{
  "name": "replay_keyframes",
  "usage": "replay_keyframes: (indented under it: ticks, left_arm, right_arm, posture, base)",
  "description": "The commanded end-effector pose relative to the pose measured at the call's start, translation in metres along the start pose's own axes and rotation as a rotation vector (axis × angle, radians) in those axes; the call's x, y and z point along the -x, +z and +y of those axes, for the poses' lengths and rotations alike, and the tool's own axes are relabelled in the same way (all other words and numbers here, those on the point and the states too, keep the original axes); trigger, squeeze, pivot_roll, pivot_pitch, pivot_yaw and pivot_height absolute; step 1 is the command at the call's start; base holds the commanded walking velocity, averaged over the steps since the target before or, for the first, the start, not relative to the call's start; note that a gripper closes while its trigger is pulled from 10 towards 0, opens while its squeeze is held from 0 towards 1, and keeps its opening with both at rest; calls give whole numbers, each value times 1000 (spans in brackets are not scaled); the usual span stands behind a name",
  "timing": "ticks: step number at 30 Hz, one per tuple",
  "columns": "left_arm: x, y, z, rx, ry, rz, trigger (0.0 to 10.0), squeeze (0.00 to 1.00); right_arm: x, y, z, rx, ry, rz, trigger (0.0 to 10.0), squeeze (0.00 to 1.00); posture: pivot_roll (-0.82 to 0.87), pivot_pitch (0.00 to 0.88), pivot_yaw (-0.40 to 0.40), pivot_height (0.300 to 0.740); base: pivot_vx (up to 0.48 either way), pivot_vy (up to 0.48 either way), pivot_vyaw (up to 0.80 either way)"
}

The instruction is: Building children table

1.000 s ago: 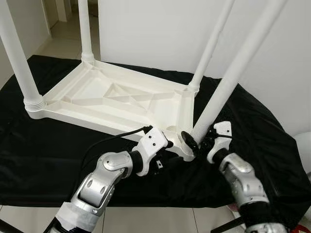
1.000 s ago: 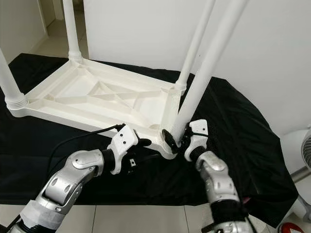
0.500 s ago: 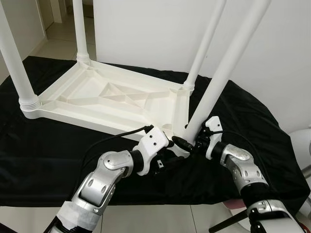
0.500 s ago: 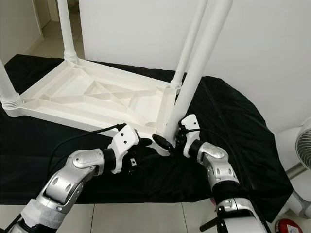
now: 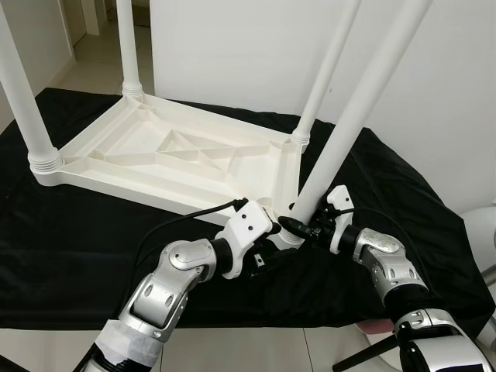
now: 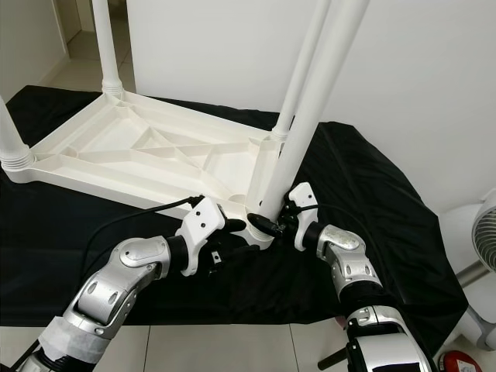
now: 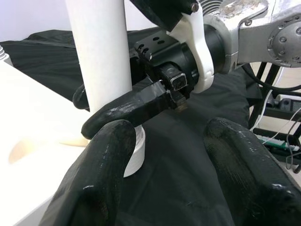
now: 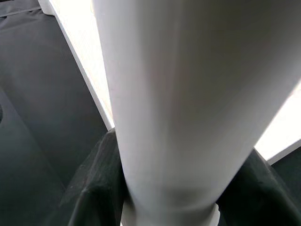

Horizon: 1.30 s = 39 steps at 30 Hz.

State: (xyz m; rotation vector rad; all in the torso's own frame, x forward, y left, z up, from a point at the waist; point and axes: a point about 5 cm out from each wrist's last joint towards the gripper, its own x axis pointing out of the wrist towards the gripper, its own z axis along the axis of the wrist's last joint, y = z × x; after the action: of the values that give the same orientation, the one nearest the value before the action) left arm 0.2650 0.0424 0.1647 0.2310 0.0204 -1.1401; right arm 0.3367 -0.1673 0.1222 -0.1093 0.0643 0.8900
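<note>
Nearest camera: left gripper [image 5: 267,249] hung above black cloth [image 5: 70,240] just beside table's near corner, fingers [image 7: 96,188] spread apart, holding nothing. Beside it: right gripper [image 5: 298,229] clamped around base of fourth leg [image 5: 353,124], leg tilted, lower end at near corner socket. Behind: white children table [image 5: 170,155] lay upside down on cloth. Three other legs [image 5: 23,85] stood upright at remaining corners. Farthest: white wall [image 5: 232,46].
</note>
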Motion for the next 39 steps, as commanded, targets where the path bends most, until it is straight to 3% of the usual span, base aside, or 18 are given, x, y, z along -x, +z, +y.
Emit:
replay_keyframes:
  ticks: [1, 2, 8, 10, 15, 17, 18, 20, 22, 25, 28, 36, 37, 38, 39]
  left_arm:
    - [-4, -1, 2, -2, 55, 9, 10000, 0]
    - [-4, -1, 1, -2, 53, 9, 10000, 0]
    - [-4, -2, 0, 3, 52, 8, 10000, 0]
    - [-3, -3, -2, 6, 50, 11, 10000, 0]
    - [-3, -4, -3, 10, 48, 16, 10000, 0]
    - [-2, -5, -4, 12, 46, 18, 10000, 0]
    - [-2, -5, -4, 12, 46, 18, 10000, 0]
    - [-2, -5, -4, 15, 42, 19, 10000, 0]
    - [-2, -5, -4, 15, 42, 19, 10000, 0]
    - [-3, -5, -5, 19, 39, 20, 10000, 0]
    - [-3, -5, -6, 20, 38, 19, 10000, 0]
    - [-1, -7, -6, 25, 37, 26, 10000, 0]
    - [-1, -7, -6, 25, 38, 26, 10000, 0]
    - [-1, -7, -6, 25, 38, 26, 10000, 0]
    - [-1, -7, -6, 26, 39, 26, 10000, 0]
  right_arm:
    - [5, -12, 2, -22, -14, 43, 7216, 0]
    - [6, -13, 1, -31, -67, 35, 10000, 0]
    - [6, -13, 0, -37, -176, 29, 10000, 0]
    - [4, -14, -1, -106, -349, 13, 10000, 0]
    - [2, -16, 7, -148, -503, 8, 10000, 0]
    - [0, -19, 16, -215, -686, 14, 10000, 0]
    - [0, -19, 16, -215, -686, 14, 10000, 0]
    - [-3, -25, 35, -270, -867, 47, 10000, 0]
    - [-3, -25, 35, -270, -867, 47, 10000, 0]
    - [-10, -24, 54, -312, -930, 47, 10000, 0]
    - [-15, -22, 60, -319, -910, 43, 10000, 0]
    - [-16, -17, 64, -319, -843, 43, 10000, 0]
    - [-16, -17, 65, -319, -835, 41, 10000, 145]
    - [-16, -17, 65, -319, -835, 41, 10000, 145]
    - [-16, -14, 66, -318, -824, 36, 10000, 1000]
  posture:
    - [24, 0, -157, 740]
    - [21, 0, -159, 740]
    - [20, 0, -162, 740]
    - [18, 0, -164, 740]
    - [17, 0, -164, 740]
    - [14, 0, -162, 740]
    - [14, 0, -162, 740]
    - [12, 0, -161, 740]
    - [12, 0, -161, 740]
    - [12, 0, -162, 740]
    - [11, 0, -161, 740]
    - [11, 0, -164, 740]
    - [11, 0, -164, 740]
    - [11, 0, -164, 740]
    - [10, 0, -167, 740]
  base:
    - [0, 0, 0]
    - [0, 0, 0]
    - [0, 0, 0]
    - [0, 0, 0]
    - [0, 0, 0]
    - [0, 0, 0]
    - [0, 0, 0]
    - [0, 0, 0]
    - [0, 0, 0]
    - [0, 0, 0]
    - [0, 0, 0]
    - [0, 0, 0]
    - [0, 0, 0]
    - [0, 0, 0]
    - [0, 0, 0]
